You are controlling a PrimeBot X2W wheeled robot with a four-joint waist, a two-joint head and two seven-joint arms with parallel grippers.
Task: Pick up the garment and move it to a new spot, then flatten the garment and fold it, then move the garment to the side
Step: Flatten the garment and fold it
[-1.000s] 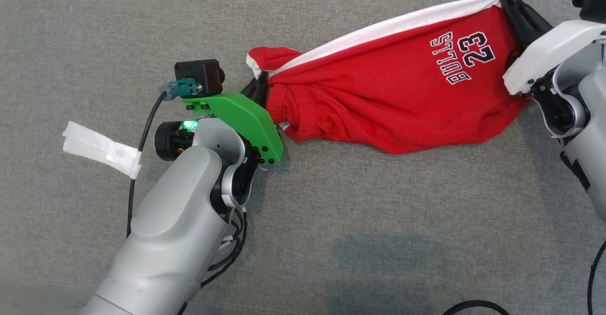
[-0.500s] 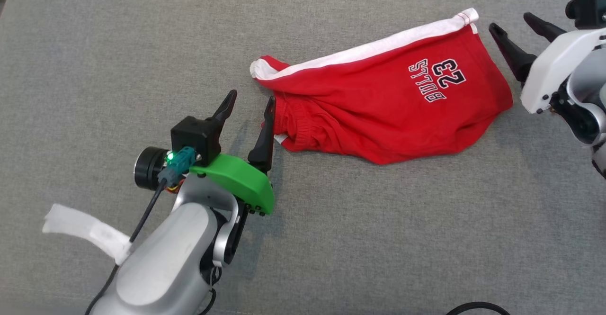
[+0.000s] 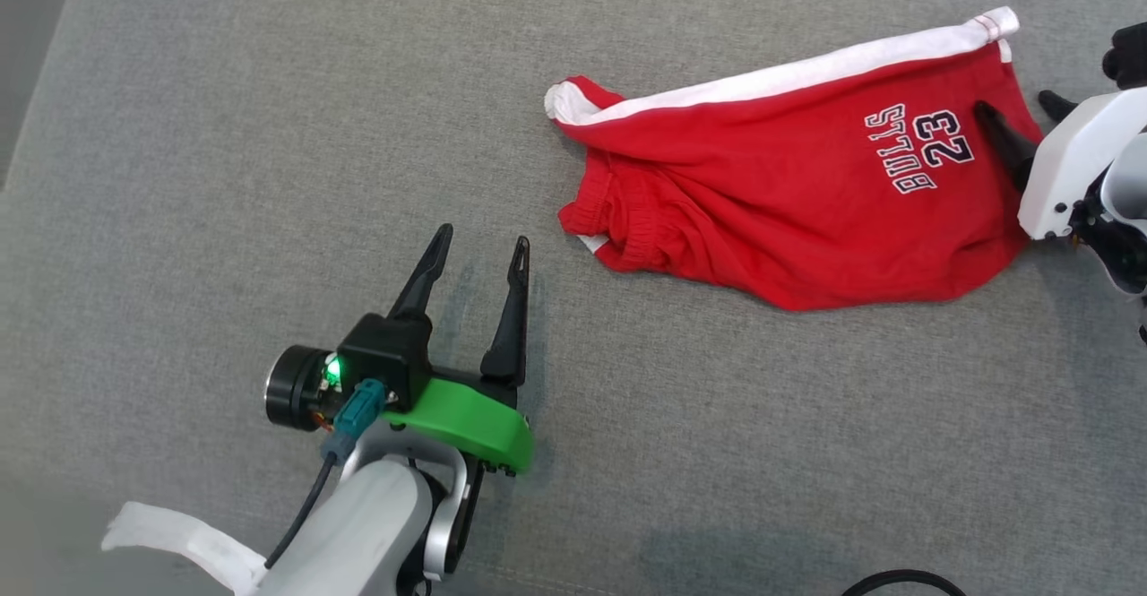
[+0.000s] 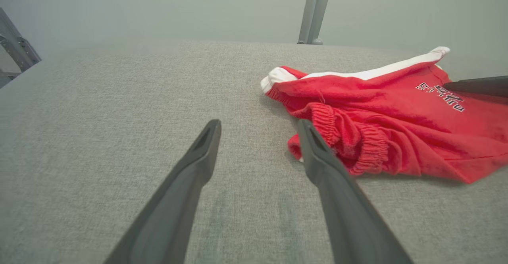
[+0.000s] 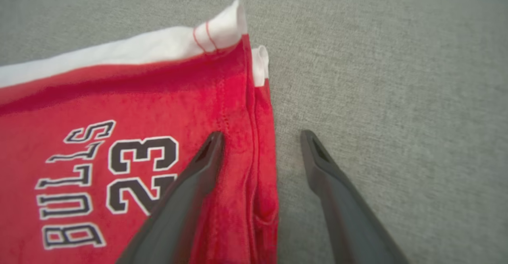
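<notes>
The garment (image 3: 789, 202) is a pair of red shorts with a white side stripe and a "BULLS 23" print, lying crumpled on the grey fabric surface (image 3: 269, 130) at the upper right. My left gripper (image 3: 482, 237) stands open, down and to the left of the bunched waistband and apart from it. The left wrist view shows the garment (image 4: 377, 109) just right of that open gripper (image 4: 258, 124). My right gripper (image 3: 1015, 105) is open at the leg hem. In the right wrist view it (image 5: 262, 135) straddles the garment's (image 5: 119, 97) hem edge, one finger over the red cloth.
A white tape strip (image 3: 170, 538) wraps the left arm's cable at the lower left. A black cable loop (image 3: 896, 578) lies at the bottom right. The surface's left edge (image 3: 40, 85) runs past the upper left. A metal post (image 4: 315, 10) stands beyond the far edge.
Both grippers were shut on the garment's ends, stretching it; both have opened and it has dropped slack. The left arm pulled back toward me. The right gripper returned over the hem. The camera shifted.
</notes>
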